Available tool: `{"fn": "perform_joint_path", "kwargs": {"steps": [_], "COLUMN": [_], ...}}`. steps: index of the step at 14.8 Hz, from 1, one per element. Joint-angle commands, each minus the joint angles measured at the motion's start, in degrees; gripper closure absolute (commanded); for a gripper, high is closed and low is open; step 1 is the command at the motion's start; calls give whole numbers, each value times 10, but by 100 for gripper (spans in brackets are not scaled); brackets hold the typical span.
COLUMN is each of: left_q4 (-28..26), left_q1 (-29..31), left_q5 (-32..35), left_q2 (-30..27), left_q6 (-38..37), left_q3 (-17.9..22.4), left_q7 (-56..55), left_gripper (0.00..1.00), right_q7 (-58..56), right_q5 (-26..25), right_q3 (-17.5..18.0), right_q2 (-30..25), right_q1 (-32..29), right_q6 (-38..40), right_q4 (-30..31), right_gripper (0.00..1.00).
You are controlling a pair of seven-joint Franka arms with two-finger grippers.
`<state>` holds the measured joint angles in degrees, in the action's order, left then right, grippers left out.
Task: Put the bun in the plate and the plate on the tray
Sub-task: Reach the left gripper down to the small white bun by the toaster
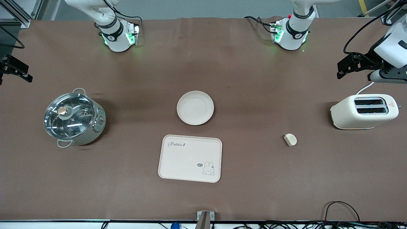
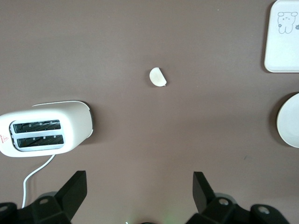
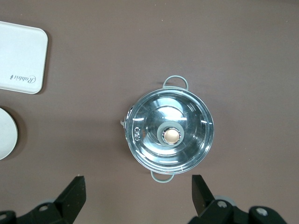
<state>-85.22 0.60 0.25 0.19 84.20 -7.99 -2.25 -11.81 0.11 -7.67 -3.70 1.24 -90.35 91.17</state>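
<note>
The bun [image 1: 290,139] lies bare on the brown table toward the left arm's end; it also shows in the left wrist view [image 2: 158,77]. The round plate [image 1: 195,107] sits empty at the table's middle. The Rabbit tray [image 1: 189,158] lies empty just nearer the front camera than the plate. My left gripper [image 1: 343,68] hangs open and empty over the table's left arm end, by the toaster; its jaws stand wide apart in the left wrist view [image 2: 138,179]. My right gripper [image 1: 24,73] hangs open and empty over the right arm's end [image 3: 138,182].
A white toaster [image 1: 364,111] with a cord stands at the left arm's end, farther from the front camera than the bun. A steel pot with a glass lid [image 1: 73,117] stands at the right arm's end. Cables lie along the table's near edge.
</note>
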Motion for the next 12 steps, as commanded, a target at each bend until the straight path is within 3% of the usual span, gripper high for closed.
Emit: {"fn": "perform_joint_path", "kwargs": {"steps": [1,3,7,12], "left_q4": [9,10,30,-21], "left_q1": [3,3,1,-28], "left_q5": [11,12,10,8], "left_q2": [0,3,70,160], "left_q6": [-11,-11,-4,114], "left_q3": [-1,-1,3,-2], "left_q7": [-3,-2,-9,-148], "left_gripper": [0,0,0,0], "right_q7": [-4,-4,-4,-5], "right_q5": [-6,-5,-6,-5], "right_q3": [-2,-2,-2,-5], "right_q2": [-13,-13,-12,-11], "right_q1": [3,3,3,-3], "right_q6": [-4,-3,-3,-2], "right_q4": [9,9,9,16], "right_gripper": [0,0,0,0]}}
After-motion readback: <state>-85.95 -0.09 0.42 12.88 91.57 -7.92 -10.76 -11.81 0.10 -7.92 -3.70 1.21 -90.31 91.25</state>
